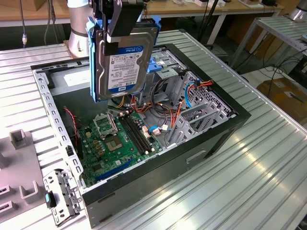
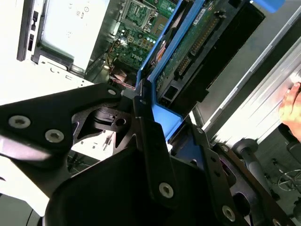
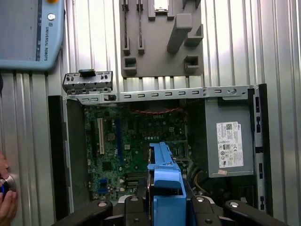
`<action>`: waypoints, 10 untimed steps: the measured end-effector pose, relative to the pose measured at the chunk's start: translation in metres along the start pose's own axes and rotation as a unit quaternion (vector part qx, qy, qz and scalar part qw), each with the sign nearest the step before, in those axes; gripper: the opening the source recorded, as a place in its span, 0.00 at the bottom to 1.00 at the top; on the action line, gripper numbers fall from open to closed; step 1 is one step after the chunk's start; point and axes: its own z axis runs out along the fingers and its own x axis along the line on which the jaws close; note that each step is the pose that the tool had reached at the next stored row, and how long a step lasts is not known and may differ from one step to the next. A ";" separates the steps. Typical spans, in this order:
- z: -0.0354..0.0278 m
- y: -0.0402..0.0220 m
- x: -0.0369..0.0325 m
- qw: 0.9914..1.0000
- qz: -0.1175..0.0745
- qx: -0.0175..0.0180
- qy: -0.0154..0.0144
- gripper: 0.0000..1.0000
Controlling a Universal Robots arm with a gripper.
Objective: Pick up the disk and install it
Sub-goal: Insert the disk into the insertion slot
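The disk (image 1: 123, 60) is held upright on one edge in the air above the open computer case (image 1: 206, 143). Its white label with the blue band is turned toward the exterior view. Blue rails are seen along its edges. In the second wrist view the disk (image 2: 188, 42) is shown from its underside, where a green board is framed by the blue rail. In the first wrist view it is seen edge-on as a blue strip (image 3: 164, 174).

The gripper (image 1: 108, 38) is clamped on the disk near its upper end. One black finger (image 1: 120, 24) is laid across the labelled face. In the second wrist view the gripper (image 2: 169, 127) is closed on the blue rail from both sides.

Below the disk, the green circuit board (image 1: 115, 143) lies on the floor of the case. Orange and red wires (image 1: 168, 115) are strung toward the exterior view's right. A grey box with a white sticker (image 3: 230, 141) is mounted inside the case.

The case is laid on its side on a ribbed metal table (image 1: 259, 167). A grey holder plate (image 3: 160, 37) and a small metal bracket (image 3: 88, 82) are set on the table beside the case. A hand (image 3: 5, 197) is glimpsed at the picture's edge.
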 end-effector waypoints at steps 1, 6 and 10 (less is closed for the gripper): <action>0.0000 -0.0003 0.0011 1.000 0.000 0.000 0.000 0.37; 0.0000 -0.0093 0.0044 1.000 0.000 0.000 0.000 0.37; -0.0001 -0.0129 0.0045 1.000 0.000 0.000 0.000 0.37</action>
